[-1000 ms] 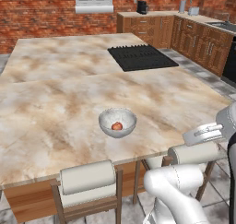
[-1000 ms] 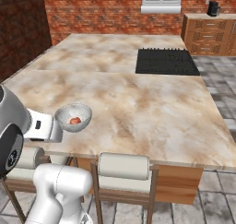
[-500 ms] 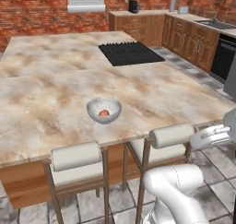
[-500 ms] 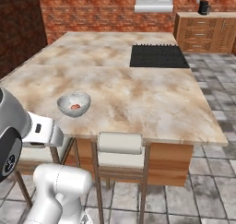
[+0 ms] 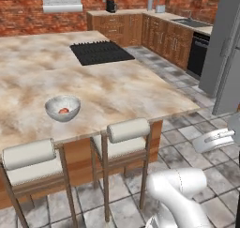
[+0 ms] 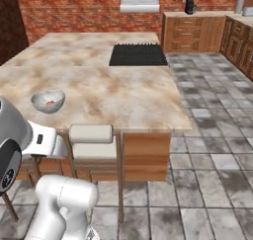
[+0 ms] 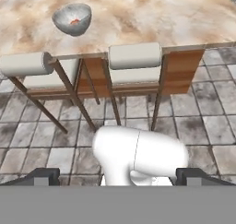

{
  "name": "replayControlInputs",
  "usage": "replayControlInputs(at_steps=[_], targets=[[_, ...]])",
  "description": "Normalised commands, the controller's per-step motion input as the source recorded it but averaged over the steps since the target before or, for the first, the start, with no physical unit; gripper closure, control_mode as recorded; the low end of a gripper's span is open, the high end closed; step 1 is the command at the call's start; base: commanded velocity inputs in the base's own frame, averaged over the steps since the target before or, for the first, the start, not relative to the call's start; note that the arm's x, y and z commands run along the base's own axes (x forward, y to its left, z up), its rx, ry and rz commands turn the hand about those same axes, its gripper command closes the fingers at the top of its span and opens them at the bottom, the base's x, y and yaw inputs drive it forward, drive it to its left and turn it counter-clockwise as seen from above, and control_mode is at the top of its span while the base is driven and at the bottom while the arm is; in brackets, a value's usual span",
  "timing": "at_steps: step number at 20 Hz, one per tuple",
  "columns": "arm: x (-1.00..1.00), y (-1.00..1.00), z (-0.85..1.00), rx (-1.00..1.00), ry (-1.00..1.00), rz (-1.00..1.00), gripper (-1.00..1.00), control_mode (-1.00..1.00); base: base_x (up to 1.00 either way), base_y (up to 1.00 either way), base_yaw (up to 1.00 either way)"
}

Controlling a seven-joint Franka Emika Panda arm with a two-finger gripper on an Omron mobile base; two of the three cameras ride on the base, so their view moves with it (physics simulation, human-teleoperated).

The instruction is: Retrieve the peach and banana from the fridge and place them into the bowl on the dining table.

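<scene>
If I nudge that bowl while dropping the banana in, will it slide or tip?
The bowl sits on smooth polished stone of the dining table, so it would probably slide rather than tip. Its shallow, rounded shape looks stable. The round peach inside may roll.

The whole scene is shifted by base travel: the dining table (image 5: 117, 88) is viewed from farther back, the fridge (image 5: 227, 49) is brought in at right, more floor is exposed.
</scene>
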Motion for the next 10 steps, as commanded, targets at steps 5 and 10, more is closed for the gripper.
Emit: replayControlInputs(at_steps=[5,10], targets=[[0.0,0.0,0.0,0.0,0.0,0.0,-1.0,1.0,-0.02,-0.99,-0.17],[0.0,0.0,0.0,0.0,0.0,0.0,-1.0,1.0,0.13,-1.0,-0.11]])
